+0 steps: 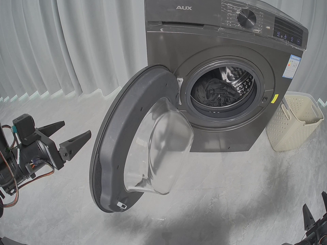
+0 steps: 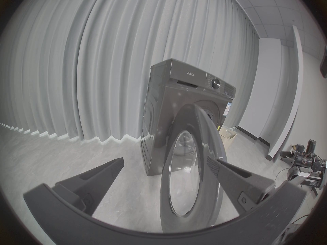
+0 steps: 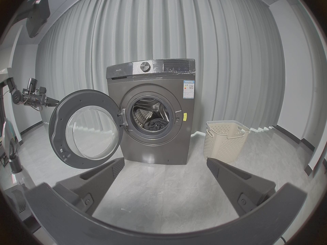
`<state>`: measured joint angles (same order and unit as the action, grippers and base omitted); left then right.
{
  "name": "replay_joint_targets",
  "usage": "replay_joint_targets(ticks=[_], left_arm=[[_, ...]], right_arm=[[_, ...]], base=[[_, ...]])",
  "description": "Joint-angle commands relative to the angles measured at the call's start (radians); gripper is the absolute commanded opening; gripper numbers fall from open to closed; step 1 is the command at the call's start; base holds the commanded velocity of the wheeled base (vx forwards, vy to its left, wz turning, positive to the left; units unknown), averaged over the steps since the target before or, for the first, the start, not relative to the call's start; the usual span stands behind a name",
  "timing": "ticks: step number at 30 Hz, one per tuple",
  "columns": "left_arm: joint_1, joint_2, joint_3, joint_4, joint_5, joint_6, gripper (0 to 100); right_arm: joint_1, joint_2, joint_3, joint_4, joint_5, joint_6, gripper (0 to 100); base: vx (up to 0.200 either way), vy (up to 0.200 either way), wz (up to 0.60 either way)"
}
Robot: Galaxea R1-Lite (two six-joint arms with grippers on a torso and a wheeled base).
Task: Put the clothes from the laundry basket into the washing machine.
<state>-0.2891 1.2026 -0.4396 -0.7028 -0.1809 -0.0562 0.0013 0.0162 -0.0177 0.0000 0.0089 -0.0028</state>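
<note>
A grey washing machine [image 1: 218,85] stands ahead with its round door [image 1: 136,140] swung wide open to the left. Dark clothes [image 1: 216,93] lie inside the drum, also seen as dark clothes [image 3: 156,124] from the right wrist. The cream laundry basket [image 1: 294,119] sits on the floor to the machine's right; its visible inside looks bare. My left gripper [image 1: 75,133] is open, held left of the door's outer edge, with nothing between its fingers. My right gripper [image 3: 165,169] is open too, low and back from the machine, holding nothing.
Grey curtains [image 1: 68,38] hang behind the machine. The open door [image 2: 190,170] juts out into the floor space in front of my left gripper [image 2: 165,169]. Bare grey floor [image 1: 238,194] stretches between me and the machine.
</note>
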Motion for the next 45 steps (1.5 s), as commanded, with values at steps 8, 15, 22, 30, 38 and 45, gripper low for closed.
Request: replay_joint_targets(ticks=[8, 15, 22, 30, 38, 45], left_arm=[[-0.159, 0.098, -0.004, -0.014, 0.001, -0.007, 100], [-0.183, 0.144, -0.002, -0.015, 0.003, 0.002, 100], [-0.225, 0.226, -0.022, -0.066, 0.029, 0.001, 100], [-0.398, 0.342, -0.088, -0.170, 0.161, 0.001, 100], [-0.443, 0.439, -0.188, -0.188, 0.184, -0.001, 100], [-0.438, 0.545, -0.265, -0.234, 0.172, -0.008, 100]], right_arm=[[0.000, -0.016, 0.018, 0.000, 0.000, 0.000, 100], [0.000, -0.016, 0.018, 0.002, 0.000, 0.000, 100], [0.000, -0.016, 0.018, 0.000, 0.000, 0.000, 100], [0.000, -0.016, 0.018, 0.000, 0.000, 0.000, 100], [0.000, -0.016, 0.018, 0.000, 0.000, 0.000, 100], [0.000, -0.016, 0.018, 0.000, 0.000, 0.000, 100]], base=[[0.000, 0.000, 0.00], [0.000, 0.000, 0.00], [0.000, 0.000, 0.00], [0.000, 0.000, 0.00], [0.000, 0.000, 0.00], [0.000, 0.000, 0.00]])
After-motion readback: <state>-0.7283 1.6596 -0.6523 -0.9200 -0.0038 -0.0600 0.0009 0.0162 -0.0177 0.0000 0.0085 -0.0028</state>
